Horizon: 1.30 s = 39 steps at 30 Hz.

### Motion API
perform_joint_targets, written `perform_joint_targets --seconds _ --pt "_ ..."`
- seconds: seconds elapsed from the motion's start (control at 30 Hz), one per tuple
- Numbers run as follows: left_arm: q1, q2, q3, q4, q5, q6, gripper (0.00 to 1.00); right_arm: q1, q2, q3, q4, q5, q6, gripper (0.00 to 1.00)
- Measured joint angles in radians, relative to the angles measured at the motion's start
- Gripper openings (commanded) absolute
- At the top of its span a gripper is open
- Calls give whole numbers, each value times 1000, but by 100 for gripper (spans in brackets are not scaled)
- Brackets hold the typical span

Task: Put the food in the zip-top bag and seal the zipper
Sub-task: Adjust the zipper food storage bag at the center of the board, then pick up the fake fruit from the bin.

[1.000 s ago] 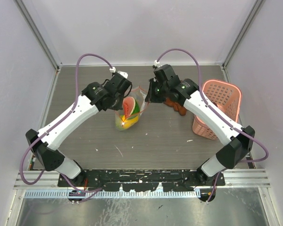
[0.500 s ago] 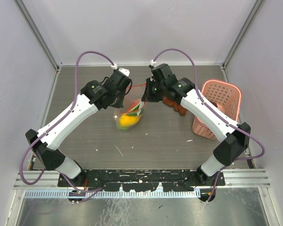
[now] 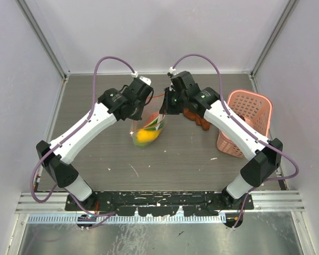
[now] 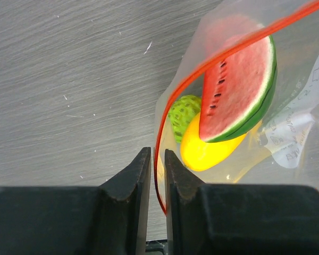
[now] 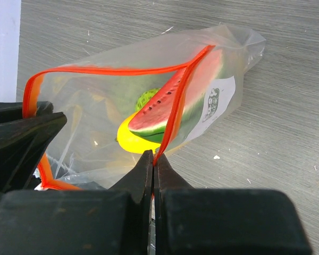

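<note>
My right gripper holds one zip-top bag [image 5: 95, 101] over the table's [image 3: 175, 154] middle, jaws closed on its orange zipper; my left gripper's jaws, slightly open, are just closing around the strip. Inside sag a watermelon slice [image 4: 236, 87], a yellow fruit [image 4: 202, 151] and a bumpy green ball [image 4: 182, 110]. Thin plastic could slip from my right gripper's pinch, I judge, dropping the rim and spilling fruit through the gaping mouth. The zipper's long axis runs between my grippers; the mouth faces up and away, the bag's bottom trailing toward my bases.

Top camera looks down from above and behind onto the table [image 3: 175, 154]. Both wrist cameras, close in, share the zip-top bag [image 5: 239, 48].
</note>
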Motion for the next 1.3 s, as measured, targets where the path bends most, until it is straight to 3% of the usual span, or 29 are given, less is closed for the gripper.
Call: perform_joint_targets --seconds 0.07,0.37,0.57,0.7,1.03,1.17,1.3 --pt "0 13 0 0 2 0 0 0 0 0 0 0 -3 1" --pt "3 21 31 -18 -16 2 0 -1 9 31 -63 87 -40 2" --pt "6 1 31 -26 -41 5 0 -11 11 68 -103 144 -60 8" --pt "7 -9 14 -26 -46 5 0 -11 13 71 -106 142 -63 18" --pt "18 -13 -6 -26 -45 1 0 -12 10 71 -105 117 -63 60" --pt "18 -24 -23 -23 -46 1 0 -34 -17 61 -114 117 -69 69" --pt "18 -43 -39 -23 -52 0 0 -146 -103 12 -139 125 -79 75"
